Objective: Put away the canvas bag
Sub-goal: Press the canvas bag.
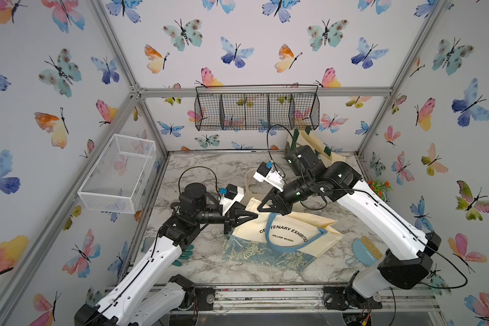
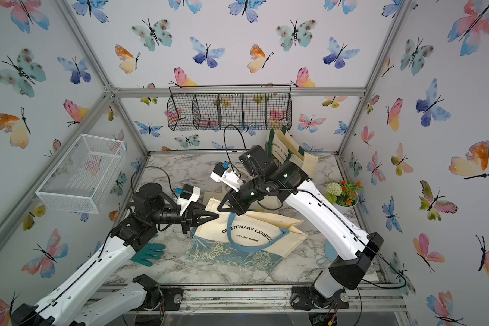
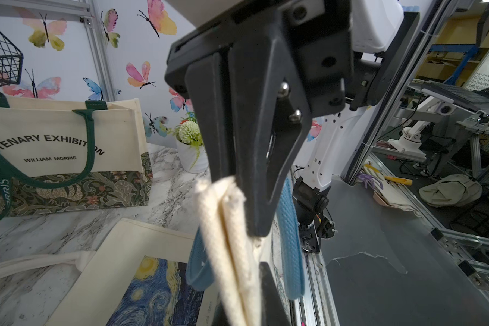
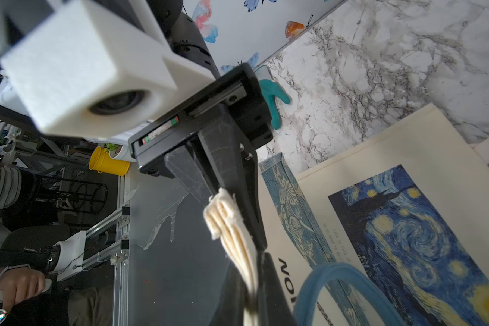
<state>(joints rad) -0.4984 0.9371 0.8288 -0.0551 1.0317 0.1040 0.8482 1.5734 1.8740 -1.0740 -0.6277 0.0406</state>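
Left gripper and right gripper both clenched on canvas bag top hem; bag hangs over mid surface. Risk — shallow pinch slips on lift, uneven pull twists it, or blue handle snags. Bite depth prob. thin, hard to tell.

A black wire basket is hanging on the back wall at twelve o'clock, and a white mesh basket is jutting from the side wall at nine. On the marble tabletop, a green-handled tote is standing at one o'clock, a flower pot is sitting at three, a blue comb is lying at four and a teal glove at eight. A Starry Night tote is lying flat near the middle.
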